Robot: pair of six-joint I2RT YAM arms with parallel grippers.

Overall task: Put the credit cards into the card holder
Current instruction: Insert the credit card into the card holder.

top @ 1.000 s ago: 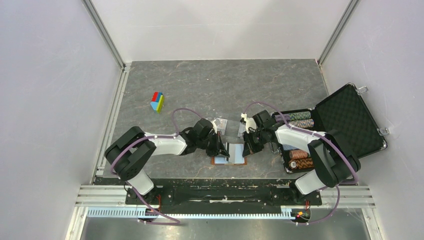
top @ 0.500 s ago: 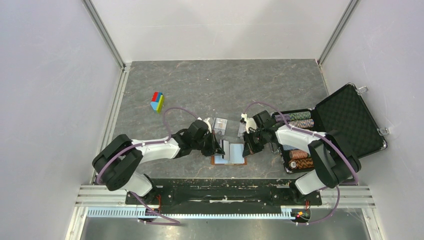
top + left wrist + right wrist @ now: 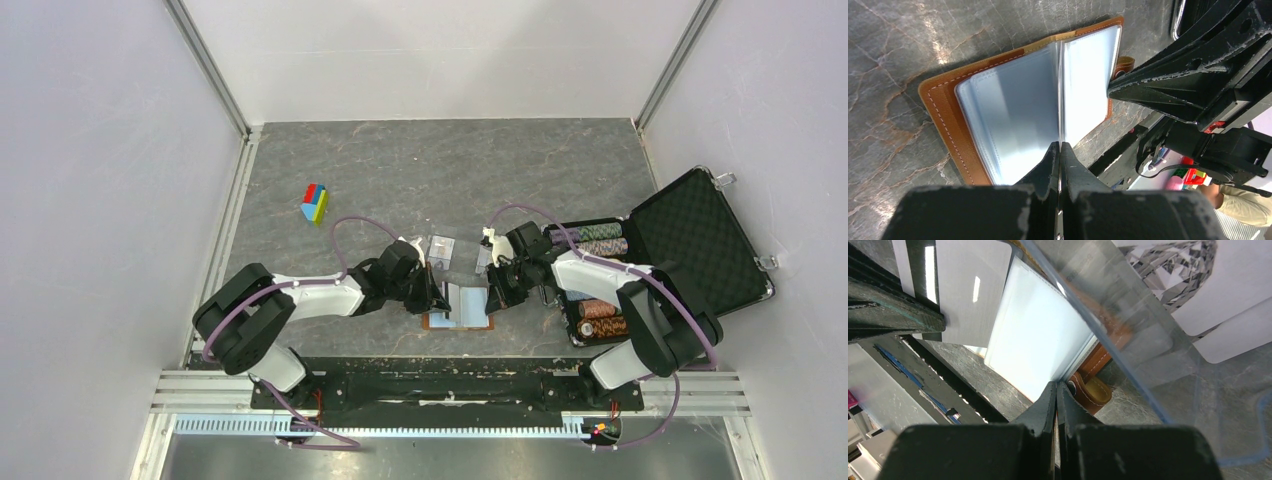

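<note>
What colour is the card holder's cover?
Tan brown with pale stitching; the card holder shows best in the left wrist view.

Grey marbled tabletop enclosed by plain white walls.

One brown card holder, one clear tray, at least two credit cards, one black case, at least five chip rows, one multicoloured block.

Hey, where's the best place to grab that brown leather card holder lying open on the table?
Probably its snap tab, from the robot's right: the tab sticks out beyond the cover and clear sleeves, while the rest of the brown leather card holder lies flat and open.
</note>
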